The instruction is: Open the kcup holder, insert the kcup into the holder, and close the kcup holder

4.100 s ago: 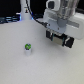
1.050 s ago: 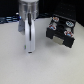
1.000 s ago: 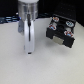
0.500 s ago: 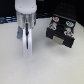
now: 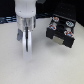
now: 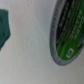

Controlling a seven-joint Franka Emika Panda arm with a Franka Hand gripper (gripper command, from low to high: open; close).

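Note:
The kcup holder (image 5: 61, 30), a dark boxy unit, stands on the white table at the exterior view's right. Round slots with coloured spots show on its upper face. My gripper (image 5: 25, 49) hangs down at the exterior view's left centre, well apart from the holder, with its white fingers (image 5: 27, 40) blurred together. The kcup does not show in the exterior view; the fingers cover the spot. In the wrist view the kcup (image 6: 67, 35) fills one side very close up, with a grey rim and a green top seen at a slant. Whether the fingers grip it is not visible.
The white table (image 5: 47, 65) spreads all around the holder and the gripper. A dark background runs along its far edge (image 5: 7, 20). A blurred teal shape (image 6: 4, 31) sits at the wrist view's edge; what it is cannot be made out.
Four seconds ago the gripper was at the holder and the kcup stood alone on the table. Since then the gripper has come over the kcup's spot, and it has shifted slightly down in the last half second.

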